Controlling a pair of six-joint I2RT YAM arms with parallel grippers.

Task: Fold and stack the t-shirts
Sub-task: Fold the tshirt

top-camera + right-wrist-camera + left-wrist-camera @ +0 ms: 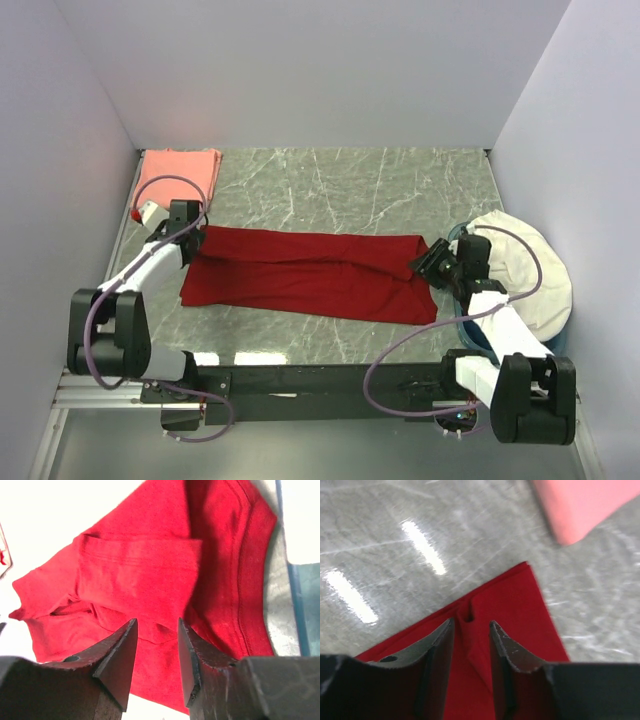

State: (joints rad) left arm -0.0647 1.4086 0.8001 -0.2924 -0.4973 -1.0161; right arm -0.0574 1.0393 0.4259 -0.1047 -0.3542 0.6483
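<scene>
The deep red t-shirt [305, 275] lies as a long folded strip across the middle of the table. My left gripper [192, 226] is at its far left corner, and its fingers [440, 645] stand close together with a ridge of red t-shirt [515, 610] lying below them. My right gripper [430, 262] is at the strip's right end. Its fingers [197, 650] are also narrowly spaced, with red t-shirt [150, 575] below the empty gap. The salmon-pink t-shirt [180, 175] lies folded in the far left corner, and its edge [580, 505] shows in the left wrist view.
A blue basket [470, 330] holding white cloth [525, 275] stands at the right edge, just behind my right arm. White walls close in the table on the left, back and right. Grey marble table [350, 180] surface lies beyond the red strip.
</scene>
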